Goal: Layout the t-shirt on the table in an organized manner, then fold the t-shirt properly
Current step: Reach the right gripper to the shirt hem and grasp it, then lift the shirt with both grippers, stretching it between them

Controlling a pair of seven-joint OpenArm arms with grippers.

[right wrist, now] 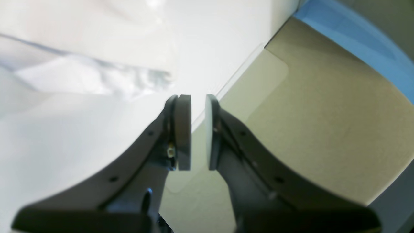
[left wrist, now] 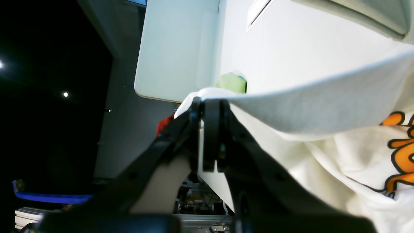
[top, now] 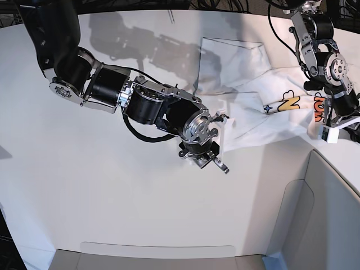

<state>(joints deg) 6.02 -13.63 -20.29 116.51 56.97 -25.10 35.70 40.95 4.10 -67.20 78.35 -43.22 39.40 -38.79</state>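
The white t-shirt lies rumpled on the far right part of the table, its coloured print facing up toward the right. My left gripper is shut on a white edge of the t-shirt, which stretches taut to the right with orange lettering below it. In the base view that gripper holds the shirt's right end. My right gripper is open by a narrow gap with nothing between its pads. It hovers beside the shirt's near edge; the base view shows it just in front of the cloth.
A grey padded panel borders the table at the right and along the front; it fills the right of the right wrist view. A pale green object sits behind the left gripper. Dark cables hang at the far edge.
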